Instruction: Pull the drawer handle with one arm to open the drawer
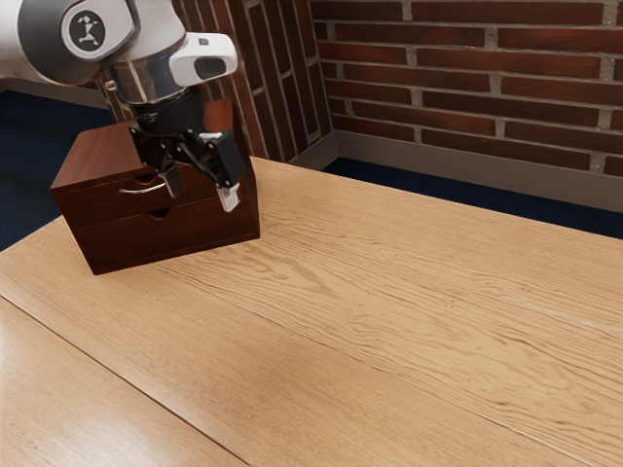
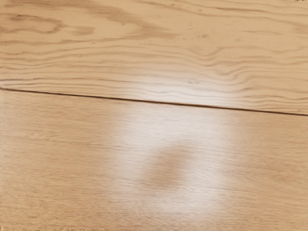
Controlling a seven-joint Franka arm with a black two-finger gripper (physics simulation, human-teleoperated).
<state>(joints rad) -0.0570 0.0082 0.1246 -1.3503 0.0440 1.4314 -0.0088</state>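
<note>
A dark red-brown wooden drawer box [image 1: 146,199] stands on the light wooden table [image 1: 389,311] at the exterior view's left. Its upper drawer front carries a thin metal handle [image 1: 143,188]; a lower drawer front sits beneath it. Both drawers look shut flush with the box. My gripper [image 1: 200,187] hangs in front of the upper drawer, just to the right of the handle, pointing downward. Its fingers stand apart and open, with nothing between them. The wrist view looks at bare table boards with a dark seam [image 2: 154,102] and a soft shadow [image 2: 168,166].
A brick wall [image 1: 467,68] runs along the back, with a grey skirting at its foot. The table stretches wide to the exterior view's right and toward the front. A seam [image 1: 117,375] crosses the front left of the table.
</note>
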